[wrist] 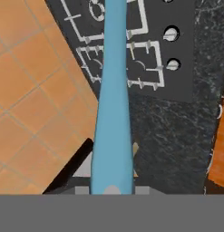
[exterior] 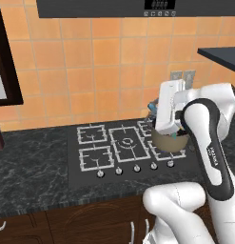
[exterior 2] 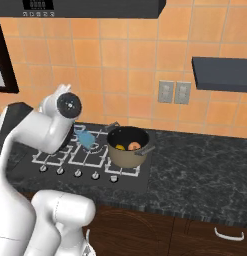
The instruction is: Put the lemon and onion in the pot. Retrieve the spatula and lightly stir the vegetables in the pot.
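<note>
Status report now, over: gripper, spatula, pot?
Gripper shut on spatula. Lemon and onion in pot. Spatula outside the pot. Path clear.

2 base views from behind, sharing the stove (exterior: pixel 123 147); hand view close along the spatula (wrist: pixel 112 113).

The pot (exterior 2: pixel 127 147) stands on the right end of the stove (exterior 2: pixel 60 159), which is set in the bench (exterior 2: pixel 195 170). In the pot lie the lemon (exterior 2: pixel 120 146) and, right of it, the onion (exterior 2: pixel 134 145). Just left of the pot, above the stove, is the spatula (exterior 2: pixel 85 138).
</note>
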Controlling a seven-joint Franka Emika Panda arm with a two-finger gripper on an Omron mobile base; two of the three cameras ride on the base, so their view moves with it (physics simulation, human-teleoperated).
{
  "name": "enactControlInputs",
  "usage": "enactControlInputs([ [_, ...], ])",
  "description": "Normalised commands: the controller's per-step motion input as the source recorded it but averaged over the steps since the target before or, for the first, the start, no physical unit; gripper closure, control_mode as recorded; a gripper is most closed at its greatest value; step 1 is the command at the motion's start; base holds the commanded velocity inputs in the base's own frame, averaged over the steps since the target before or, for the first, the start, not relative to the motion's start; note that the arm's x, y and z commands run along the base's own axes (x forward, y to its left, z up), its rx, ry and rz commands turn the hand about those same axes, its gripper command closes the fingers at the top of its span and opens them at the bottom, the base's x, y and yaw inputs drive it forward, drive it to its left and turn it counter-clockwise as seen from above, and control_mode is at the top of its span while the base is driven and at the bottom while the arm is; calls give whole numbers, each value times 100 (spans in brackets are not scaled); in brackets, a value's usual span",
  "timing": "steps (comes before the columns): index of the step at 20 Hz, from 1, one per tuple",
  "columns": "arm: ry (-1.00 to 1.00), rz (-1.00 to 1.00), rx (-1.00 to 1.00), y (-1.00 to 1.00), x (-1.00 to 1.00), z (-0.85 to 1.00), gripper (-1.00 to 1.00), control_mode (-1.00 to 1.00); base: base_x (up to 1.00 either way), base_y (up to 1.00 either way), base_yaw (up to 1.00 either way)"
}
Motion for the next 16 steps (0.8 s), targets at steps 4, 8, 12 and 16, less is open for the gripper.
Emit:
enactControlInputs([
  [4,2,-12,20,-64,4,9,100,-100,0,0,0],
  [8,1,-8,20,-62,20,23,100,-100,0,0,0],
  [12,1,-5,23,-81,21,37,100,-100,0,0,0],
  [16,1,-2,30,-84,19,49,100,-100,0,0,0],
])
